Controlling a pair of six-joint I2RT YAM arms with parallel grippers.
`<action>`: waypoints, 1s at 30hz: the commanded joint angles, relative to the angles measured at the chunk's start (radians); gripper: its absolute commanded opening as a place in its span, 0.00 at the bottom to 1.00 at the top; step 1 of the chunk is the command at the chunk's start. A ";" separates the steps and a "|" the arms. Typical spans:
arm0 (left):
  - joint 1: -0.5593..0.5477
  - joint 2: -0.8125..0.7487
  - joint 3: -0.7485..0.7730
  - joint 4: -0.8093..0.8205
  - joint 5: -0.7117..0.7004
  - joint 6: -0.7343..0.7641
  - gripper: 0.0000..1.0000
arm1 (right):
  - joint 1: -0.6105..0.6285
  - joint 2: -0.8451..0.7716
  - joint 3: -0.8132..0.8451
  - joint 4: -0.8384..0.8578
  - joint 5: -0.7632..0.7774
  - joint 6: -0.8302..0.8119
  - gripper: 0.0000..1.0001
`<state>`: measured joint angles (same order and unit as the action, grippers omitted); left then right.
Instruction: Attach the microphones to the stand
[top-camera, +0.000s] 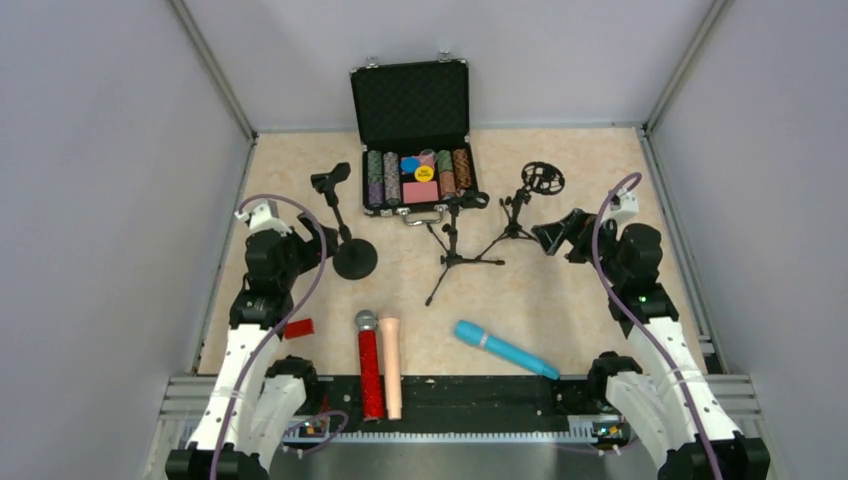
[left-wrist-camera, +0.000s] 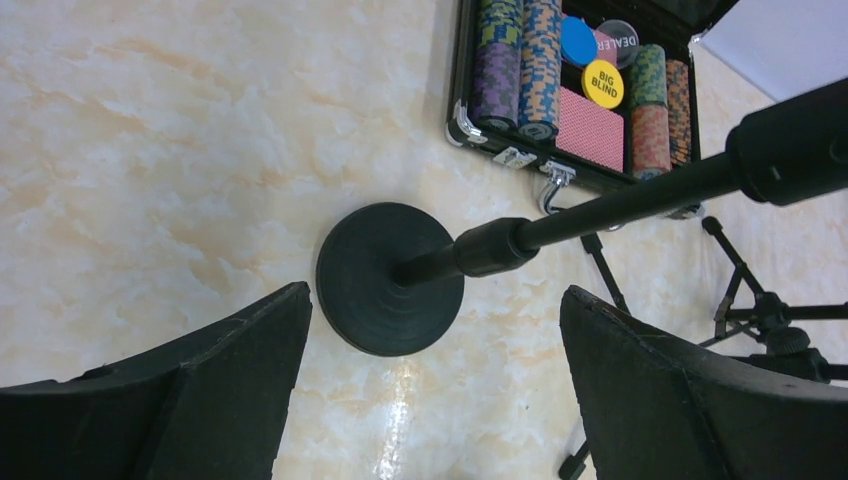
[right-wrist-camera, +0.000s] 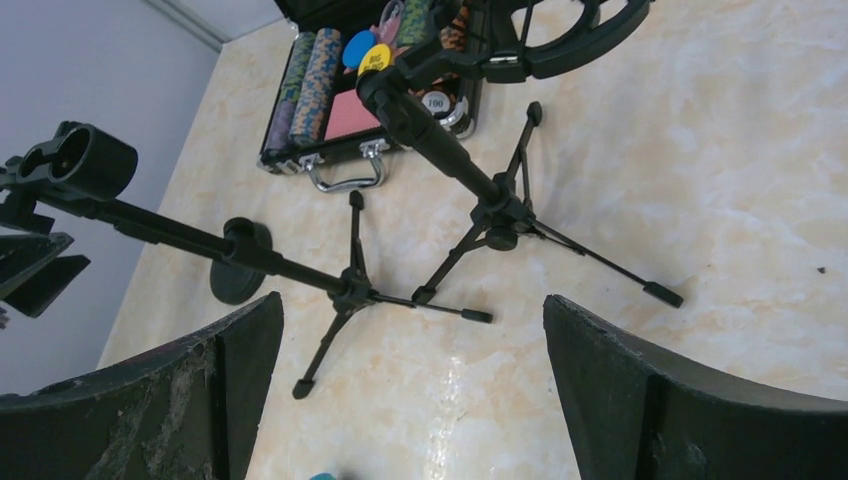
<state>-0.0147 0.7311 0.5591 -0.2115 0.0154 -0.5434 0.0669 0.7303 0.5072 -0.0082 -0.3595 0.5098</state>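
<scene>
Three microphones lie at the near edge of the table: a glittery red one (top-camera: 369, 368) with a silver mesh head, a peach-beige one (top-camera: 391, 366) right beside it, and a light blue one (top-camera: 505, 349) lying askew to their right. Further back stand a round-base stand (top-camera: 353, 258) (left-wrist-camera: 390, 278), a tripod stand (top-camera: 455, 255) (right-wrist-camera: 350, 285) and a tripod stand with a ring mount (top-camera: 520, 215) (right-wrist-camera: 500, 215). My left gripper (top-camera: 312, 235) (left-wrist-camera: 435, 292) hangs open just left of the round base. To the right of the tripods, my right gripper (top-camera: 558, 235) (right-wrist-camera: 412, 298) is open and empty.
An open black case of poker chips (top-camera: 415, 175) (left-wrist-camera: 580, 100) sits at the back centre behind the stands. A small flat red block (top-camera: 298, 328) lies near the left arm. Grey walls close in both sides, and a black rail runs along the near edge.
</scene>
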 joint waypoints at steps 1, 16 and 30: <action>0.003 -0.028 0.017 -0.021 0.057 0.034 0.99 | -0.009 0.013 0.061 0.051 -0.091 -0.003 0.99; 0.002 -0.121 -0.013 -0.072 0.324 0.052 0.99 | -0.009 0.030 0.039 0.097 -0.226 -0.002 0.99; -0.122 -0.105 -0.062 -0.051 0.479 0.022 0.99 | -0.001 0.047 0.020 0.116 -0.392 -0.002 0.99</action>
<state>-0.0780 0.6182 0.4908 -0.3016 0.4595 -0.5144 0.0669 0.7753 0.5236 0.0795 -0.6773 0.5190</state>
